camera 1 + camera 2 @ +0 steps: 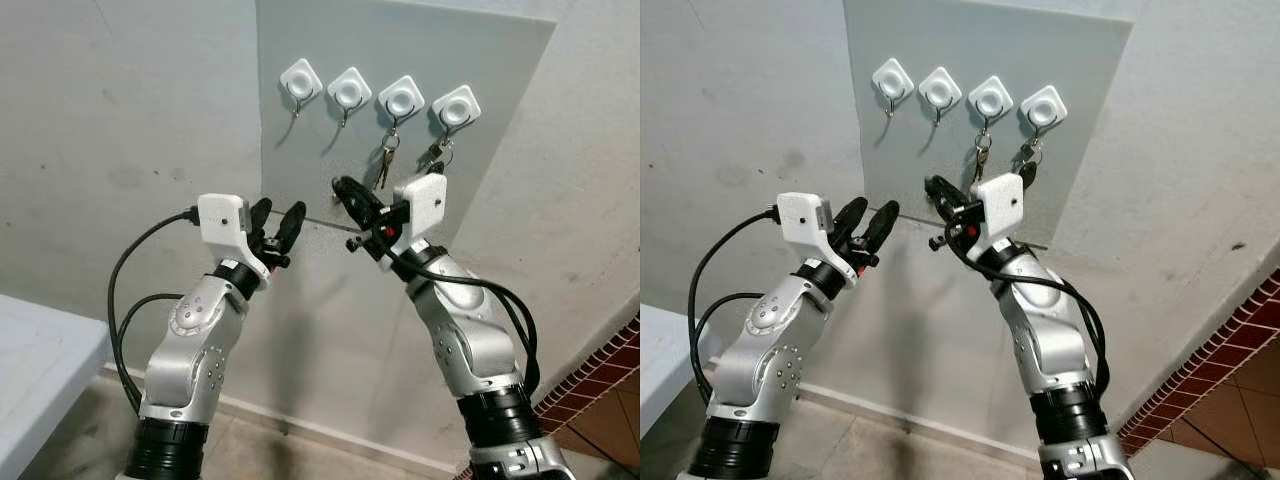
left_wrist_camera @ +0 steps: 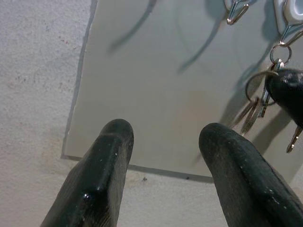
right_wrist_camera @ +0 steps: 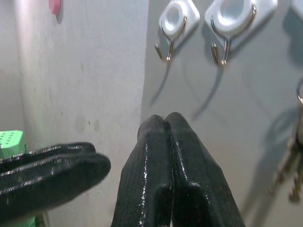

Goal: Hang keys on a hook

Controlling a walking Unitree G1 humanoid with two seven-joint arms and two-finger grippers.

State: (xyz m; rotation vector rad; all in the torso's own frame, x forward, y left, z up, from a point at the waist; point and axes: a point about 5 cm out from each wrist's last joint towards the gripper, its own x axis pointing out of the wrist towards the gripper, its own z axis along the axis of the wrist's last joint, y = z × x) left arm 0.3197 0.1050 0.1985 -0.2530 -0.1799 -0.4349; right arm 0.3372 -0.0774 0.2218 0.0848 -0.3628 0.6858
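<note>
- Keys hang from the third hook on the grey wall panel; another bunch hangs from the fourth (rightmost) hook.
- Left gripper is raised below the panel, fingers parted, empty.
- Right gripper is just below the keys, fingers pressed together, holding a ring of keys.

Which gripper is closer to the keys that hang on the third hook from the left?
Right. The right gripper, fingers shut, sits just below and left of those keys. The left gripper, open, is lower and further left.
</note>
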